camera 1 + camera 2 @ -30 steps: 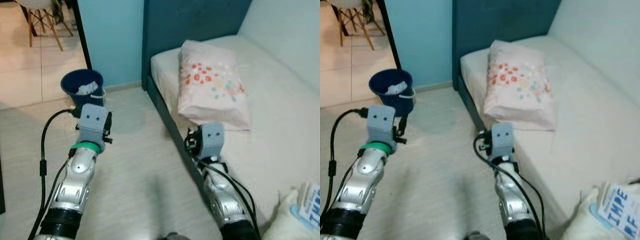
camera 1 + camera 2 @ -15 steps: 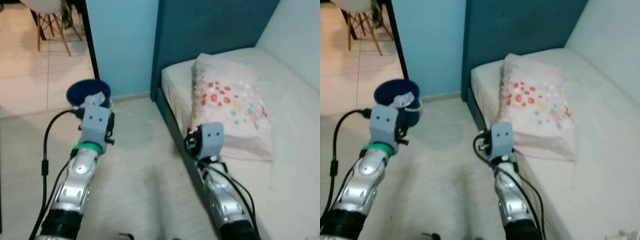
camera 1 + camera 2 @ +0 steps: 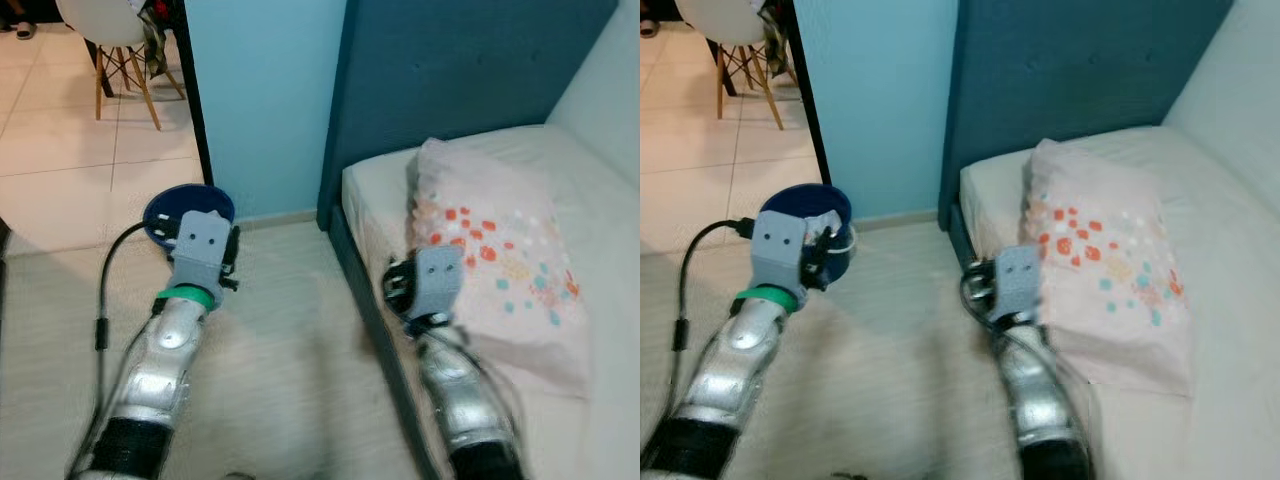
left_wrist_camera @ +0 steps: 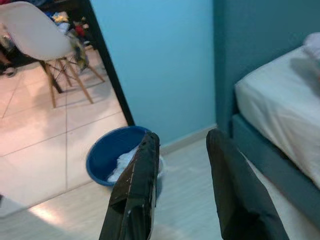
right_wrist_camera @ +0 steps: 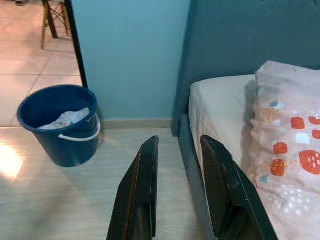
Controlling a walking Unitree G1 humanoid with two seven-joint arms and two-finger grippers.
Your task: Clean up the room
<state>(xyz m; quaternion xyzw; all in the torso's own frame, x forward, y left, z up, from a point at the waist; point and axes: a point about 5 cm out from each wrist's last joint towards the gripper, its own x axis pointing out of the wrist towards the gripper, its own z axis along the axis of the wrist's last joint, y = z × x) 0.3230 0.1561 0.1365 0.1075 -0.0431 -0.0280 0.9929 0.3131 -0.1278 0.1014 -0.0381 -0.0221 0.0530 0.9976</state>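
In the left eye view, the left gripper (image 3: 232, 262) is held above the pale floor (image 3: 280, 360), just in front of a blue bucket (image 3: 165, 212) that stands on the floor near the light blue wall (image 3: 265, 100). The right gripper (image 3: 395, 290) is raised beside the long edge of the bed (image 3: 380, 190). A pillow (image 3: 500, 250) with coloured dots lies on the mattress, close to the corner at the dark blue headboard (image 3: 450, 70). A white chair (image 3: 110, 30) is seen on the tiled floor beyond the doorway.

In the right eye view, white crumpled material (image 3: 825, 222) is seen inside the bucket.

In the left wrist view, the two black fingers (image 4: 137, 190) are apart, with nothing between them. The bucket is seen past them, near the wall.

In the right wrist view, the fingers (image 5: 142, 190) are also parted and nothing is held. The bucket stands on the floor by the wall, apart from the bed corner, and the pillow lies on the mattress.
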